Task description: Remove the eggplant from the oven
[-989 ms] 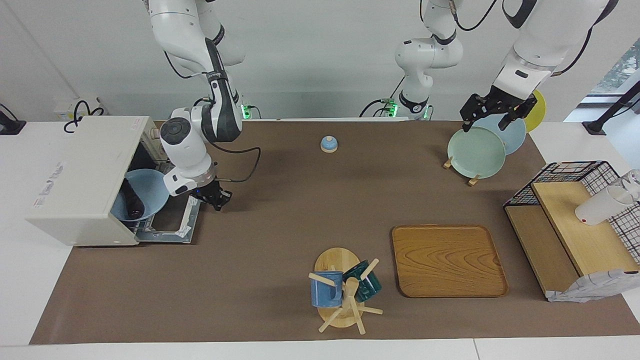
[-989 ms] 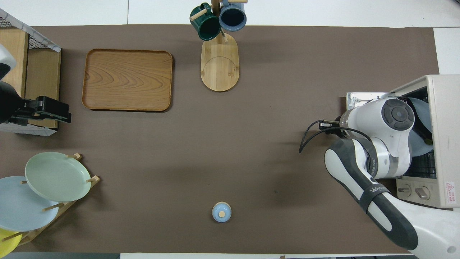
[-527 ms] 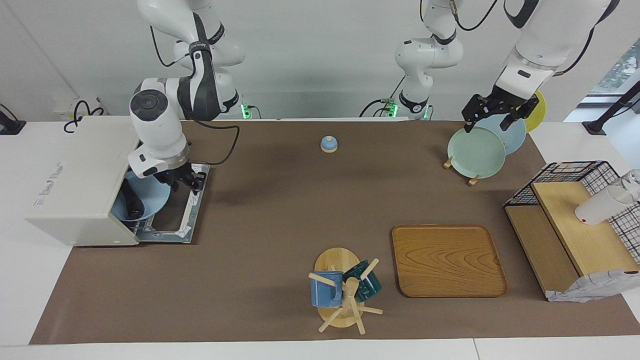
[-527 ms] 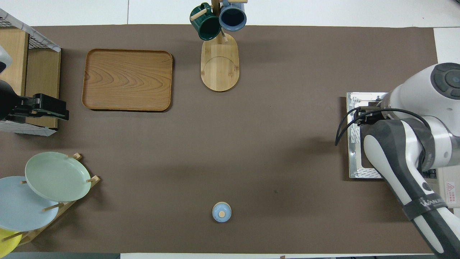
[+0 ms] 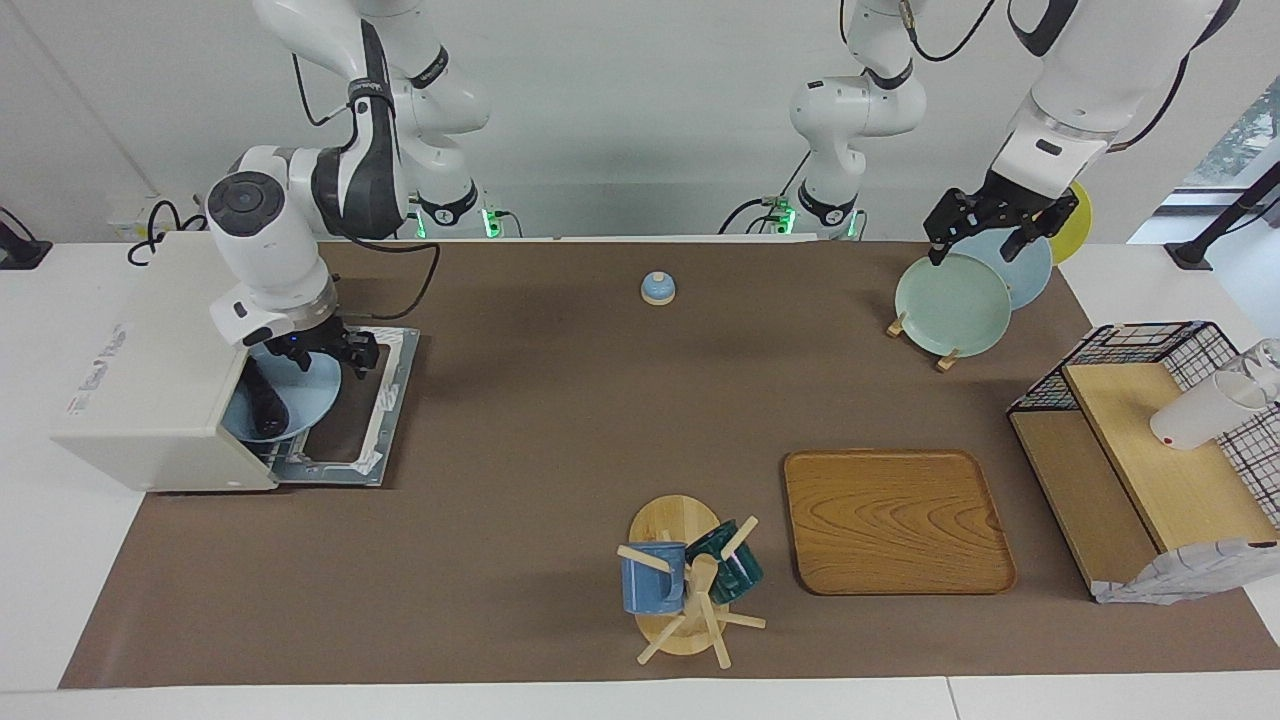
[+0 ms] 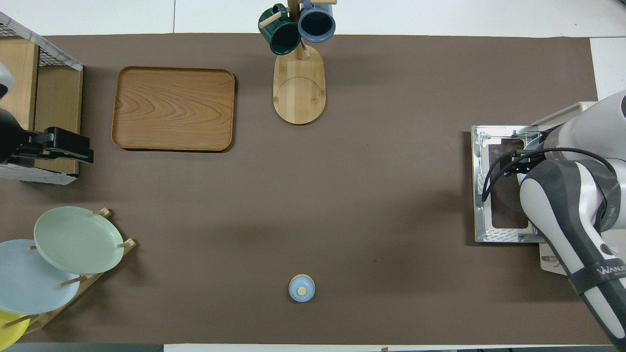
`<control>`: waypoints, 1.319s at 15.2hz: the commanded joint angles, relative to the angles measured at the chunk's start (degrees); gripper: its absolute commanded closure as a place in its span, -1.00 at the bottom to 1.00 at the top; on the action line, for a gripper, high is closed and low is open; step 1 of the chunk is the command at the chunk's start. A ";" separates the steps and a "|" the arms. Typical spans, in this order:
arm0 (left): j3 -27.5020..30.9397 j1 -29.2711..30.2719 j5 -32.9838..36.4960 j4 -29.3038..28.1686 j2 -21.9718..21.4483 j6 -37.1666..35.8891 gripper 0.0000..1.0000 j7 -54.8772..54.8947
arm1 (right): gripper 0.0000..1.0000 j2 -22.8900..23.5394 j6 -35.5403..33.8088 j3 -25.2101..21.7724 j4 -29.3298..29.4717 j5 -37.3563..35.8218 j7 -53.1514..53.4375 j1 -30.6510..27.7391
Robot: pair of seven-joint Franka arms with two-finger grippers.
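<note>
The right gripper (image 5: 335, 352) was seen with its fingers parted and grasping nothing, poised over the rim of a pale blue plate (image 5: 300, 410) at the mouth of the oven (image 5: 150, 370). On that plate the eggplant (image 5: 263, 402) was laid: slim, long and glossy, dark purple-black, its length running roughly from 11 to 5 o'clock in the facing view, half under the oven's roof. The oven, a boxy cream unit, was stood at the right arm's end of the table with its glass door (image 5: 365, 415) dropped flat onto the brown mat. The left gripper (image 5: 990, 228) was held with its fingers released, empty, near the green plate (image 5: 950, 305) in a wooden rack, where that arm was kept waiting.
</note>
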 commanded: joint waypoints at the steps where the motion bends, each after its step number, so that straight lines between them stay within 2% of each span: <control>1: -0.61 0.97 -0.09 -0.59 -0.75 0.80 -1.00 -0.11 | -0.32 -2.14 4.18 0.65 -4.14 -1.04 -0.69 -1.56; 3: -0.61 1.06 -0.09 -0.59 -0.75 0.71 -1.00 -0.11 | -0.12 -2.50 5.59 0.65 -5.54 -1.04 -1.66 -2.26; 5: -0.70 0.62 -0.09 -0.59 -0.75 0.71 -1.00 -0.20 | -0.02 -2.32 6.91 0.56 -6.25 -0.95 -1.74 -2.44; 6: -0.61 0.62 -0.09 -0.59 -0.75 0.80 -1.00 -0.11 | 0.22 -2.23 6.92 0.56 -6.25 -1.03 -1.92 -2.44; 8: -0.61 0.88 -0.09 -0.85 -0.84 0.80 -1.00 0.06 | 1.00 -2.32 6.57 0.65 -6.34 -1.04 -3.40 -2.35; 11: -0.70 0.97 -0.09 -0.86 -0.75 0.89 -1.00 0.15 | 1.00 -2.32 5.52 0.65 -6.08 -1.04 -5.17 -1.83; 13: -0.70 1.06 -0.09 -0.86 -0.84 1.06 -1.00 0.33 | 1.00 -2.06 1.67 1.35 -4.07 -1.21 -5.17 -1.21; 17: -0.70 0.97 -0.26 -0.86 -0.75 2.11 -1.00 -0.11 | 1.00 -0.22 -7.30 1.44 3.57 -1.12 -3.69 7.12; 20: -0.70 1.06 -0.26 -0.86 -0.75 2.12 -1.00 -0.11 | 1.00 -0.04 -10.48 1.44 5.08 -1.82 1.58 13.79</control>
